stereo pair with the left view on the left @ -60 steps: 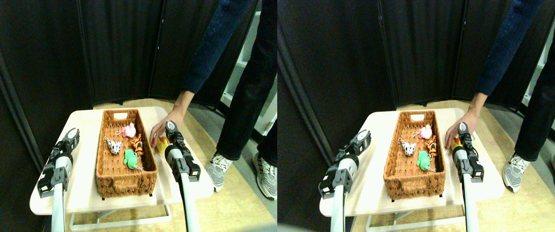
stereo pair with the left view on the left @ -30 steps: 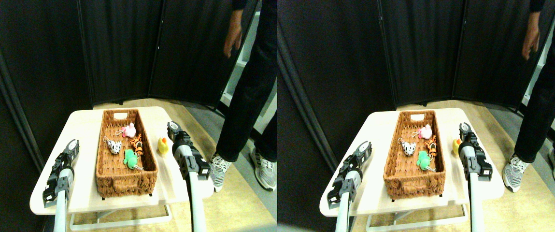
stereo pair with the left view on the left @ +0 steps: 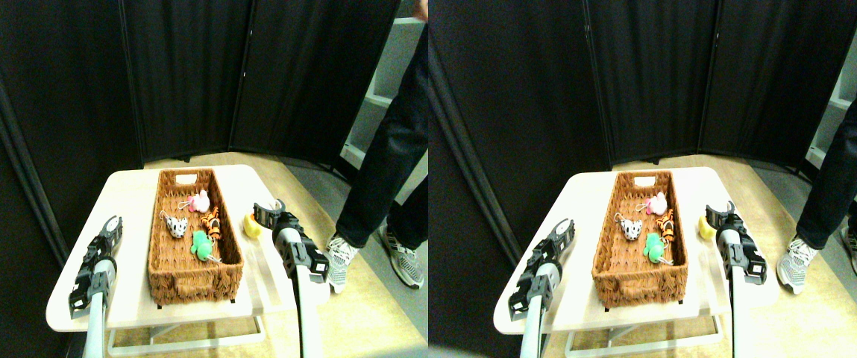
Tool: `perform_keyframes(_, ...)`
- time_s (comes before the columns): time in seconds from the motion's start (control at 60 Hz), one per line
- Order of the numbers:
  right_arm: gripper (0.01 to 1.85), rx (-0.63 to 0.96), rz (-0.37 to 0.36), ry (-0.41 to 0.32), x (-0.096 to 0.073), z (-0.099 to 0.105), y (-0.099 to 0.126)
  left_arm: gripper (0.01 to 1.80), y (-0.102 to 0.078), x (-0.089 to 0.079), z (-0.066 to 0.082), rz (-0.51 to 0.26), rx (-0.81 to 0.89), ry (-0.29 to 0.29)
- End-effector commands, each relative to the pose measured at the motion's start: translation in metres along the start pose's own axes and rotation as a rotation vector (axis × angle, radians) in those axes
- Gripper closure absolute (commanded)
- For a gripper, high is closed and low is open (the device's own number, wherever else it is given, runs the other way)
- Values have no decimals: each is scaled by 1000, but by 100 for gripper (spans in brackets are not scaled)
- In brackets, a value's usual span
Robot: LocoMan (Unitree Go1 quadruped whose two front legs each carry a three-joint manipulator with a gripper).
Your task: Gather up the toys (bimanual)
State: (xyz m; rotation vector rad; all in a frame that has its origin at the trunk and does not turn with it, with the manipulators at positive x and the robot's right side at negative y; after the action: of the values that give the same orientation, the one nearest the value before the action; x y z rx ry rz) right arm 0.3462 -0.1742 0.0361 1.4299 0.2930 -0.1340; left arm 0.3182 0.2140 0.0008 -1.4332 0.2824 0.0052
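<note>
Wicker basket (stereo pair with the left view on the left: 193,280) at center of surface (stereo pair with the left view on the left: 130,195) – holds pink toy (stereo pair with the left view on the left: 200,201) at 12, spotted toy (stereo pair with the left view on the left: 177,225) at 9, striped toy (stereo pair with the left view on the left: 211,221) at 3, green toy (stereo pair with the left view on the left: 202,245) at 5. Yellow toy (stereo pair with the left view on the left: 251,224) on surface, at 3 o'clock of basket, just beside right pincer (stereo pair with the left view on the left: 269,209) – jaws spread. Left pincer (stereo pair with the left view on the left: 110,227) at 9 o'clock of basket: jaw state – cannot tell.

A black folding screen (stereo pair with the left view on the left: 197,74) is standing across the rear of the scene. A pale counter (stereo pair with the left view on the left: 130,201) with rounded corners is sitting in front of it on a light wood floor (stereo pair with the left view on the left: 368,321). White shelving (stereo pair with the left view on the left: 387,82) is showing at the right, behind a person's legs (stereo pair with the left view on the left: 383,179).
</note>
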Motion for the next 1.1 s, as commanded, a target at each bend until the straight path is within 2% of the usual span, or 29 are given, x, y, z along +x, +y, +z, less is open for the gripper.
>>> perform_keyframes(0.017,134,-2,2,-10,7,-3,1,180,-11,2,-4,-39,7,25)
perform_keyframes(0.083,136,12,-8,-3,11,-4,-3,180,-14,2,-5,-40,10,22)
perform_keyframes(0.117,139,34,-15,0,14,-6,-6,180,-17,2,-5,-47,22,43)
perform_keyframes(0.25,141,57,-35,13,20,-10,-14,180,-21,1,-6,-52,28,39)
perform_keyframes(0.317,132,47,-37,27,24,-12,-16,180,-22,1,-8,-49,26,23)
perform_keyframes(0.383,130,46,-37,29,26,-13,-17,180,-22,2,-9,-44,13,27)
perform_keyframes(0.583,121,41,-85,-4,33,-13,-23,180,-26,2,-11,-57,-2,40)
perform_keyframes(0.883,107,42,-152,-73,49,-3,-42,180,-29,0,-11,-68,-8,46)
perform_keyframes(1.033,115,60,-167,-86,52,1,-50,179,-30,-1,-11,-68,-17,46)
perform_keyframes(1.067,121,58,-163,-95,51,0,-50,179,-30,-1,-11,-67,-18,45)
perform_keyframes(1.1,139,41,-150,-100,51,0,-48,179,-30,0,-11,-67,-10,48)
